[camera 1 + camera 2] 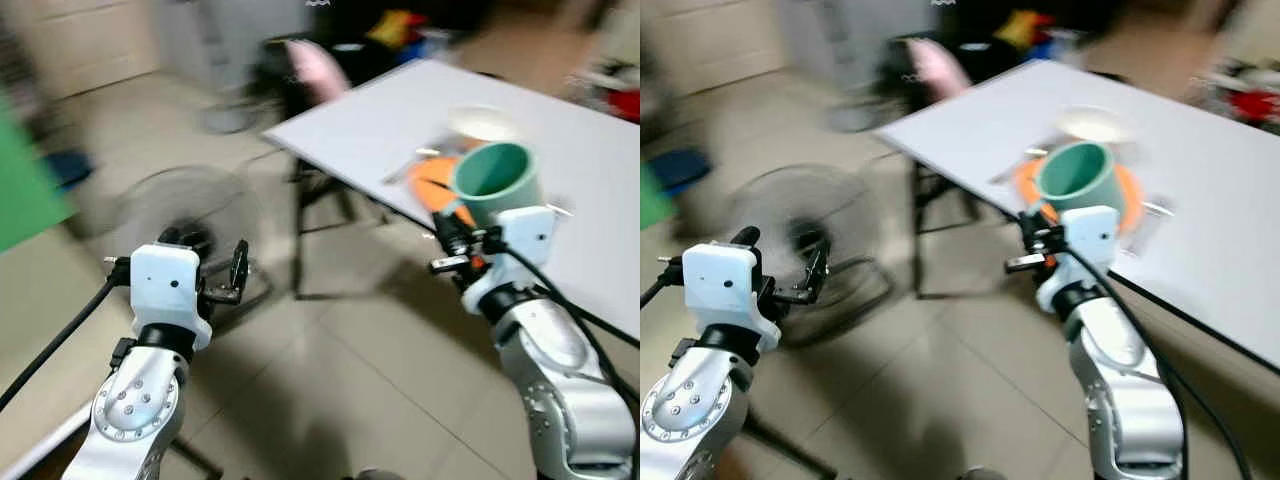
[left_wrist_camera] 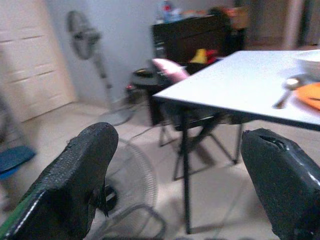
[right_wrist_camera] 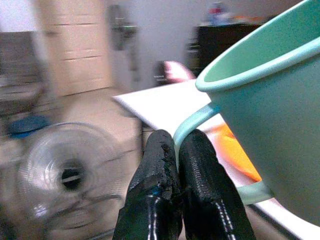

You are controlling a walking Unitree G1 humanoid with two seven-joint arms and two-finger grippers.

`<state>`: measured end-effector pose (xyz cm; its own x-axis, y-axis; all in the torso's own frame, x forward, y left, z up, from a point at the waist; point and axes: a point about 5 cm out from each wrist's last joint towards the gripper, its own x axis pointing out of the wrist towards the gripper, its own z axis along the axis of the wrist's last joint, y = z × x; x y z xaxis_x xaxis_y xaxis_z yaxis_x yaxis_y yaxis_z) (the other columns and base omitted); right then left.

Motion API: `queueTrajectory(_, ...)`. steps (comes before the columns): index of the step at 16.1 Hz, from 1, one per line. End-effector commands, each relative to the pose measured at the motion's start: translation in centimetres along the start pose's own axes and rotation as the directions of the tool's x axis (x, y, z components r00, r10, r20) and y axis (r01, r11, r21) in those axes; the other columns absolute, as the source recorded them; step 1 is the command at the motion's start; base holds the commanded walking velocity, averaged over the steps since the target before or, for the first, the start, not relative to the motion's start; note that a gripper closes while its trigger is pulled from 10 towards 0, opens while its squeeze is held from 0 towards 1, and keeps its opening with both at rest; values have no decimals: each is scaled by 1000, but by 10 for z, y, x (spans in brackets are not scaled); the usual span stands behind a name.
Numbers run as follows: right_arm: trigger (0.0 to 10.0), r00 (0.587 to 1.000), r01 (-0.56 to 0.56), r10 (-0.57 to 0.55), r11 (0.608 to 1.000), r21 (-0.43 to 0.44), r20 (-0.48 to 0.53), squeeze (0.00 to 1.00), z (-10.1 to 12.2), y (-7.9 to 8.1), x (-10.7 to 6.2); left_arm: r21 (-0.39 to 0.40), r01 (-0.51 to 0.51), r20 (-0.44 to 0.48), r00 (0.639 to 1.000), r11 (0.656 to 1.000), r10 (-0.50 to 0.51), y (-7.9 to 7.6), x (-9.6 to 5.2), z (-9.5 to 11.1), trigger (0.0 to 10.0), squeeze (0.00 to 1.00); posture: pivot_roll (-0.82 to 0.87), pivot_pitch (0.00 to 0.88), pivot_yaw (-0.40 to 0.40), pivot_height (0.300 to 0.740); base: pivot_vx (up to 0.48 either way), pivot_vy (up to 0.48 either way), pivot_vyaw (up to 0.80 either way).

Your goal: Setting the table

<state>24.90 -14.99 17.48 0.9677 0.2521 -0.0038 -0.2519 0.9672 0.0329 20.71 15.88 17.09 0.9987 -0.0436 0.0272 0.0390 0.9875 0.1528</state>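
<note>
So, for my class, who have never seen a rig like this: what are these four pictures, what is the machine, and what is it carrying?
It is a moving robot with two silver arms, each ending in two black fingers. Two pictures come from cameras in its head, looking down at its own arms; they are blurred, probably from movement. The other two come from cameras on each wrist, looking along the fingers. The right gripper is shut on the handle of a green mug. The left gripper is open and holds nothing. Ahead stands a white table bearing an orange plate, a white bowl and a spoon. A fan lies on the floor.
</note>
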Motion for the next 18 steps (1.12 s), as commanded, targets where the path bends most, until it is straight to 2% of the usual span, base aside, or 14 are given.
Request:
queueTrajectory(1, 10000, 1000, -11, 11, 1000, 2, 19, 0, 5, 5, 4, 12, -5, 1, 1000, 1000, 5, 4, 2, -1, 10000, 0, -85, 0, -5, 740, 0, 0, -800)
queueTrajectory(7, 10000, 999, -40, 40, 999, 19, 19, 0, 8, 8, 15, 4, -1, 23, 1000, 1000, 1, 10, 9, 4, 10000, 0, -85, 0, 1, 740, 242, 0, -771)
queueTrajectory(13, 10000, 994, -111, 111, 991, 68, 13, 0, 6, 15, 22, 4, 4, 29, 1000, 1000, -4, 14, 12, 6, 10000, 0, -84, 0, 2, 740, 341, 0, 0)
queueTrajectory(18, 10000, 993, -121, 120, 991, 51, 14, 0, 6, 16, 27, 3, 14, 30, 999, 1000, -14, 13, 14, 6, 10000, 0, -85, 0, 2, 740, 353, 0, 0)
